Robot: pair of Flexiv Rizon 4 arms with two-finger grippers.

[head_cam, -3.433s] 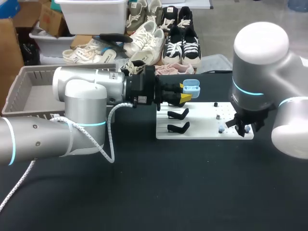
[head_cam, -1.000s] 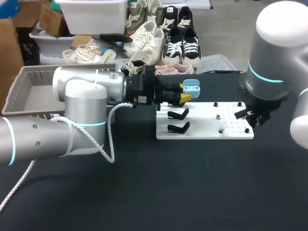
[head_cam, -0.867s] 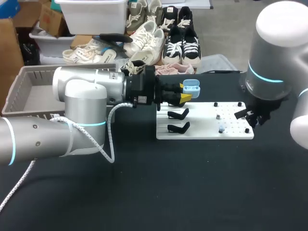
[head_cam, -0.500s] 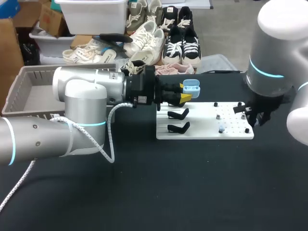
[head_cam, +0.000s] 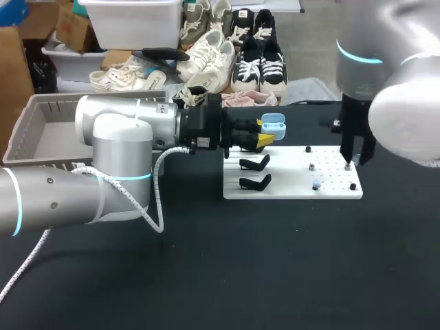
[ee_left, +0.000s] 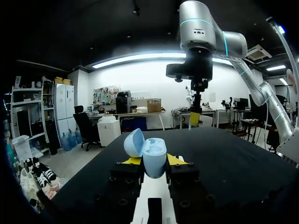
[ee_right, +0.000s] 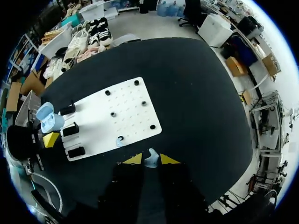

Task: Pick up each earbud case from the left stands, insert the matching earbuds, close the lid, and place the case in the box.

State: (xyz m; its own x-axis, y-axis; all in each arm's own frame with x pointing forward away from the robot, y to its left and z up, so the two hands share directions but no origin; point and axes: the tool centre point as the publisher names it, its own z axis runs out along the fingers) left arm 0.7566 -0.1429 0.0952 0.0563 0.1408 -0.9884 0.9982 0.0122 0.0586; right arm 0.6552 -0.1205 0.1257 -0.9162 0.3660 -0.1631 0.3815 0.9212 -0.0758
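The left hand (ee_left: 154, 161) pinches the open blue earbud case (ee_left: 154, 158) by its bottom half at the far left of the white board (head_cam: 289, 189), the right hand (ee_right: 148, 159) pinches a tiny earbud (ee_right: 151, 157), and both things look light, hard and slippery, the lid (ee_left: 134, 142) floppy.

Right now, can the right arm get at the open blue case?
Probably yes: the left gripper holds the case out, lid open, and nothing stands between it and the right gripper with its earbud.
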